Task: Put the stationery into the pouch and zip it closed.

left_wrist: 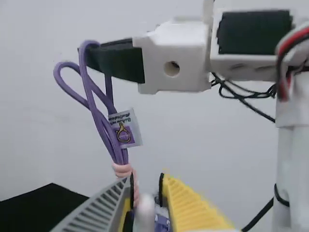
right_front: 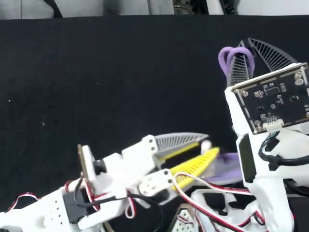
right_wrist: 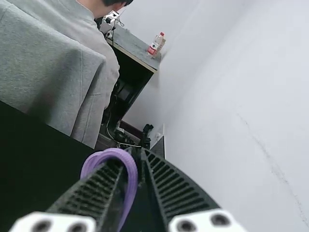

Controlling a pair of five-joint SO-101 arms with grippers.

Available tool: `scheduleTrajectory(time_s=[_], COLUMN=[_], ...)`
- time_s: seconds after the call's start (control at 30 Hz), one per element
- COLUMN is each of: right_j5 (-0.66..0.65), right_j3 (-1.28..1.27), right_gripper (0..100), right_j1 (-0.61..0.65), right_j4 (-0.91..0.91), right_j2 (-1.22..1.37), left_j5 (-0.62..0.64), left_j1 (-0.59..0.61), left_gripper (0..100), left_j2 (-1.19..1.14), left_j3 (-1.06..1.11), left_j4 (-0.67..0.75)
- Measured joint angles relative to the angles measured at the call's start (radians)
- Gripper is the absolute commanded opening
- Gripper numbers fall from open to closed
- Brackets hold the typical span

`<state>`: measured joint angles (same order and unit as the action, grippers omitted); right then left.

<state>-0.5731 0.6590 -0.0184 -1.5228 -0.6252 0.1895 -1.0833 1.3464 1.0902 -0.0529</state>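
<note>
- Purple cord loop (right_front: 227, 57), thin and doubled, sits in the high view at the tips of the right gripper (right_front: 245, 46), over the right part of the black table (right_front: 96, 72). The dark ribbed fingers of this gripper are pressed together on the loop.
- In the same view the left gripper (right_front: 211, 146) lies near the lower edge and points to the right. It is opening around a small pink end piece (right_front: 206, 144) between one grey finger and one yellow finger. A lilac fabric pouch (right_front: 229, 166) lies just beside these fingertips. It is mostly hidden, so I cannot tell its long axis.
- In the left wrist view the cord runs straight from the right gripper to the pink end piece, so its long axis goes from one gripper to the other. A small white tag (left_wrist: 126, 128) hangs on the cord, and behind it is a white wall (left_wrist: 48, 145).
- In the right wrist view the loop bends out from between the two dark fingers. Behind them are the white wall and a dark desk (right_wrist: 135, 48) with a small bottle (right_wrist: 155, 44) on it.
</note>
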Motion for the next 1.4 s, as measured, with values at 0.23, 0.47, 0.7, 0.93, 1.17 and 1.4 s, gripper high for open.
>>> scheduleTrajectory(time_s=[0.23, 0.47, 0.7, 0.93, 1.17, 1.4], right_j5=[0.000, 0.000, 0.000, 0.000, 0.000, 0.000], right_j3=[0.000, 0.000, -0.100, -0.255, -0.299, -0.308], right_gripper=[1.1, 1.1, 1.1, 1.3, 1.2, 1.2], right_j1=[0.000, 0.000, 0.000, 0.028, 0.292, 0.414], right_j4=[0.000, 0.000, 0.074, 0.233, 0.430, 0.677], right_j2=[0.000, 0.000, 0.000, 0.015, 0.052, 0.230], left_j5=[-0.008, -0.009, -0.009, -0.009, -0.009, -0.009], left_j1=[-0.003, 0.058, 0.459, 0.976, 1.206, 1.218], left_gripper=[16, 16, 16, 16, 16, 16], left_j2=[0.000, 0.000, 0.012, 0.034, 0.241, 0.465], left_j3=[-0.017, -0.172, -0.405, -0.440, -0.339, -0.097], left_j4=[-0.152, -0.304, -0.486, -0.631, -0.704, -0.680])
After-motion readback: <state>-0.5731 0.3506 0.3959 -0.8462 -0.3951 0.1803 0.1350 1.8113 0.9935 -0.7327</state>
